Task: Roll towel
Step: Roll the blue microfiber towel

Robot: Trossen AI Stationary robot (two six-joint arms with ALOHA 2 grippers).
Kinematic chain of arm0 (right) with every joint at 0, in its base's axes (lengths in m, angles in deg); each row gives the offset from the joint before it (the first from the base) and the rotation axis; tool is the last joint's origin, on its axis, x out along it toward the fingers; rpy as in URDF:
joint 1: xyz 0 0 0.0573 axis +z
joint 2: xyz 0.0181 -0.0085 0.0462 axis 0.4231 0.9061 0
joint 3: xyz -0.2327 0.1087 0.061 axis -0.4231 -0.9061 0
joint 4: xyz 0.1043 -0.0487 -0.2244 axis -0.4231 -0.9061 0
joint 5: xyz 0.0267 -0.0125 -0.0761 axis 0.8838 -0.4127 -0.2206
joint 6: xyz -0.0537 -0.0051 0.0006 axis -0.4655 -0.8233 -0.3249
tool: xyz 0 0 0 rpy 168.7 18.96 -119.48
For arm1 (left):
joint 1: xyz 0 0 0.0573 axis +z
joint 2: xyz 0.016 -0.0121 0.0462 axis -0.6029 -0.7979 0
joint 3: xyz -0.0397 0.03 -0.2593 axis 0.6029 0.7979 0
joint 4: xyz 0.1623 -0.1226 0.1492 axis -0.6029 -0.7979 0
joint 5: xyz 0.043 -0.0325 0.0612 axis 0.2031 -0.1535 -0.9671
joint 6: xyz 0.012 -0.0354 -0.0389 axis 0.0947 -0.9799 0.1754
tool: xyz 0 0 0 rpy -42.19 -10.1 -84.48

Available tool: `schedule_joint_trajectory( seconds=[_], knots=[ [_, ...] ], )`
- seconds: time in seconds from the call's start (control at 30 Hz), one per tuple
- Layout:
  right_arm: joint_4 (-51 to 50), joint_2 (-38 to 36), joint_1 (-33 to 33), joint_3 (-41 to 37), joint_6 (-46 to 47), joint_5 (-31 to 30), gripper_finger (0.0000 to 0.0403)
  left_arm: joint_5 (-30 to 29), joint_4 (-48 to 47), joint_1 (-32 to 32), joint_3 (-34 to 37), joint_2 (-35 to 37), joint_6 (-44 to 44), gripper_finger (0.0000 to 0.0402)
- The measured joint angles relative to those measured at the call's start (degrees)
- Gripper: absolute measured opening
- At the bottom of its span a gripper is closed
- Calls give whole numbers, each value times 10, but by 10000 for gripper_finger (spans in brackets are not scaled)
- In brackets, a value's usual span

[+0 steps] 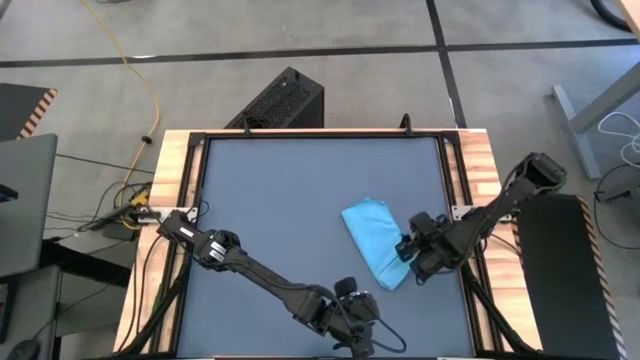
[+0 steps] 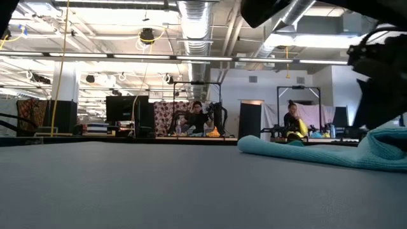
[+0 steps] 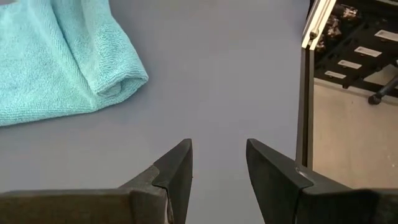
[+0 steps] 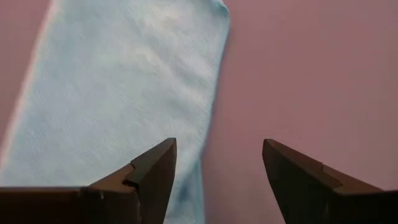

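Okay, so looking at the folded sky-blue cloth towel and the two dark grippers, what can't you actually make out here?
- Sky-blue cloth towel, high view: its edge nearest the right gripper is covered by that gripper.
- Towel, left wrist view: cut off by the picture's edge.
- Left gripper, high view: its open fingers are hidden beneath its own wrist.
- Low view: the towel's right end is cut off.
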Motion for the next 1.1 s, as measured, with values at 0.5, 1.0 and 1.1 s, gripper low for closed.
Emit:
schedule_joint_trajectory(
  seconds=[0.5,1.0,1.1],
  knots=[
    [74,6,-49,0,-74,-46,265,-3,-4,-10,0,-1,-6,139],
    [259,100,-144,0,-250,31,265,-26,-35,-22,-1,11,-27,139],
    [286,130,-147,0,-251,34,265,-14,-53,-23,-1,11,-42,139]
  ],
)
